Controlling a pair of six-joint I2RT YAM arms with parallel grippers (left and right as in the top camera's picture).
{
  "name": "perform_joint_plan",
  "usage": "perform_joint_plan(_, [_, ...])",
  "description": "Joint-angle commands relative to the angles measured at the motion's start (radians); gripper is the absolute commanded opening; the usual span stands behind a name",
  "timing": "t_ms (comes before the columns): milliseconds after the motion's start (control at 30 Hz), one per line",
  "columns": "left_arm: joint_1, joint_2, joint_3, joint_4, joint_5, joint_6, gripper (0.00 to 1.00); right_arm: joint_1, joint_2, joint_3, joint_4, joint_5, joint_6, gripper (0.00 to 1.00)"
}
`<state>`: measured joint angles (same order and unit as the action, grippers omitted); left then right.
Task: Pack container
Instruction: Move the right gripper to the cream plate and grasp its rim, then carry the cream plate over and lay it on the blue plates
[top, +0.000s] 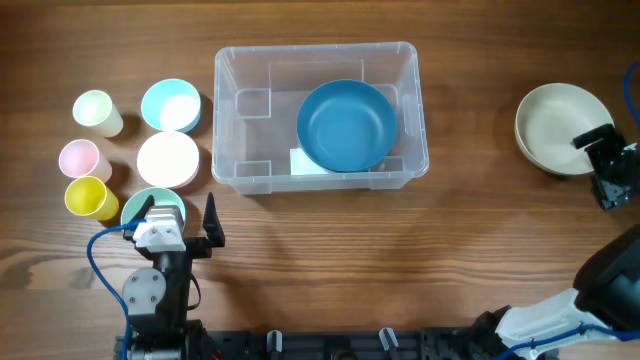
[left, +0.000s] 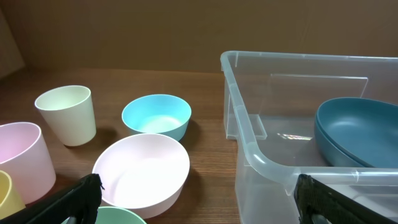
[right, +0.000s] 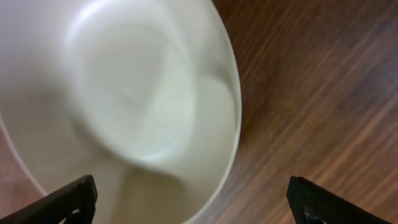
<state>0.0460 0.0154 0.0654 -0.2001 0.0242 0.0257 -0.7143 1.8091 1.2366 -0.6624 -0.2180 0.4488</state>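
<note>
The clear container (top: 228, 112) stands at the table's middle back, with a dark blue bowl (top: 346, 124) inside; both show in the left wrist view, container (left: 261, 155) and bowl (left: 354, 127). My left gripper (top: 182, 228) is open and empty at the front left, over a green bowl (top: 152, 203). My right gripper (top: 606, 165) is open at the far right, over the rim of a cream bowl (top: 552, 124), which fills the right wrist view (right: 124, 93); the rim lies between the fingers (right: 193, 205).
Left of the container stand a light blue bowl (top: 170, 104), a white bowl (top: 167, 158), a cream cup (top: 97, 112), a pink cup (top: 80, 159) and a yellow cup (top: 88, 197). The cream bowl lies near the table's right edge.
</note>
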Motion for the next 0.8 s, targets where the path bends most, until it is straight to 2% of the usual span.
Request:
perform_joint_plan(0, [-0.001,-0.008,-0.006,0.004,0.008,0.019,1.00,0.005,0.057,-0.003,0.013,-0.032,-0.001,0.97])
perform_joint_plan(67, [-0.001,-0.008,-0.006,0.004,0.008,0.019,1.00,0.008,0.082,-0.003,0.026,-0.046,-0.001,0.94])
perform_joint_plan(167, [-0.001,-0.008,-0.006,0.004,0.008,0.019,1.00,0.010,0.107,-0.003,0.032,-0.046,-0.002,0.82])
perform_joint_plan(233, [-0.001,-0.008,-0.006,0.004,0.008,0.019,1.00,0.010,0.127,-0.004,0.036,-0.046,-0.002,0.65])
perform_joint_plan(300, [-0.001,-0.008,-0.006,0.004,0.008,0.019,1.00,0.010,0.133,-0.005,0.037,-0.046,-0.003,0.57])
perform_joint_plan(333, [-0.001,-0.008,-0.006,0.004,0.008,0.019,1.00,0.010,0.133,-0.007,0.038,-0.046,-0.005,0.45])
perform_joint_plan(367, [-0.001,-0.008,-0.006,0.004,0.008,0.019,1.00,0.010,0.133,-0.007,0.037,-0.046,-0.011,0.24])
perform_joint_plan(400, [-0.001,-0.008,-0.006,0.004,0.008,0.019,1.00,0.010,0.133,-0.007,0.037,-0.051,-0.019,0.13])
perform_joint_plan(433, [-0.001,-0.008,-0.006,0.004,0.008,0.019,1.00,0.010,0.132,-0.007,0.037,-0.060,-0.028,0.08])
perform_joint_plan(600, [-0.001,-0.008,-0.006,0.004,0.008,0.019,1.00,0.014,0.087,-0.006,0.050,-0.133,-0.057,0.04])
perform_joint_plan(767, [-0.001,-0.008,-0.006,0.004,0.008,0.019,1.00,0.055,-0.080,0.039,0.041,-0.206,-0.109,0.04])
